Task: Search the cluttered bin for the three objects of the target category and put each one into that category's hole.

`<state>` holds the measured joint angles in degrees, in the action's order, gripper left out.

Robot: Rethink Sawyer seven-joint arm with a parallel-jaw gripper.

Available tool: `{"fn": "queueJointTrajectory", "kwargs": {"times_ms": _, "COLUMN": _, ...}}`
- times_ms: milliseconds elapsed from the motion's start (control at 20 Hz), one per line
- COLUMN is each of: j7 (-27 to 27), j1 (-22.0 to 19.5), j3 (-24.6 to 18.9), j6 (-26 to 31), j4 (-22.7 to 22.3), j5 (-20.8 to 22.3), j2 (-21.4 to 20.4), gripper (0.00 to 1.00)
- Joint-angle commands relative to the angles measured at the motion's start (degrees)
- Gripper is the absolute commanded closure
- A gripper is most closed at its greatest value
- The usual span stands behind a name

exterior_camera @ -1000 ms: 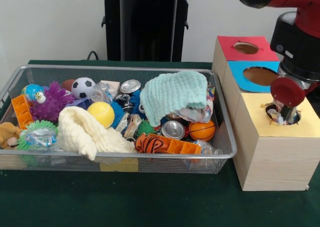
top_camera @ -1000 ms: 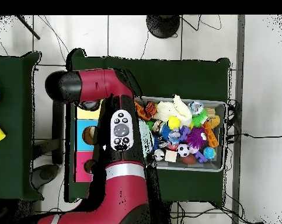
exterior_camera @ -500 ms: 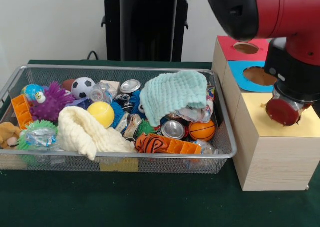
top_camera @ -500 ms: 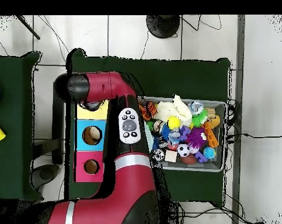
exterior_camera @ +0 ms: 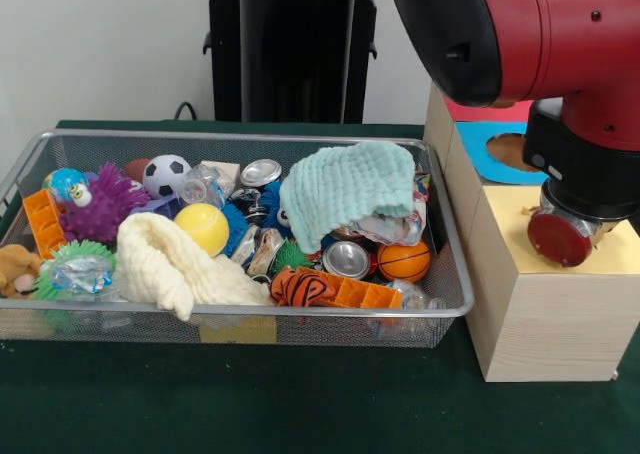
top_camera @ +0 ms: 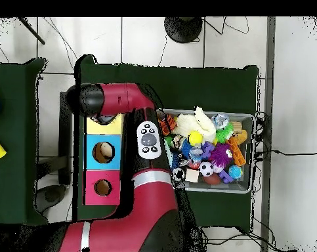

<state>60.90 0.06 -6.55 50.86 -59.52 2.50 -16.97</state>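
arm [exterior_camera: 540, 34]: red and black, enters from upper right of front view, big red link across the top | wrist [exterior_camera: 585, 164]: black, pointing down, ending in a round red cap | gripper: seemingly hidden behind the wrist, state unreadable | overhead: arm [top_camera: 131, 170] bent, elbow at upper left

Wire-mesh metal bin [exterior_camera: 30, 159], pale bare-wood box [exterior_camera: 540, 324], nubbly cloths [exterior_camera: 345, 189].

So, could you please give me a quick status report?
Gripper in the yellow box's hole, jaws hidden. Cans in the bin. Green cloth covers some.
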Motion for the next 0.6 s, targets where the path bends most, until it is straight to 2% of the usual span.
{"fn": "queueJointTrajectory", "kwargs": {"times_ms": 50, "j7": 4.9, "j1": -1.84, "j3": -3.49, "j6": -1.69, "j4": -7.81, "j5": 0.75, "j2": -0.84, "gripper": 1.0}}
{"fn": "queueJointTrajectory", "kwargs": {"times_ms": 200, "j7": 5.43, "j1": -1.63, "j3": -3.14, "j6": 1.71, "j4": -10.74, "j5": -0.36, "j2": -4.9, "gripper": 1.0}}
{"fn": "queueJointTrajectory", "kwargs": {"times_ms": 400, "j7": 4.78, "j1": -1.16, "j3": -2.66, "j6": 10.96, "j4": -13.54, "j5": -1.93, "j2": -11.8, "gripper": 1.0}}
{"fn": "queueJointTrajectory", "kwargs": {"times_ms": 600, "j7": 4.87, "j1": -1.37, "j3": -2.59, "j6": 13.94, "j4": -14.29, "j5": -2.44, "j2": -15.34, "gripper": 1.0}}
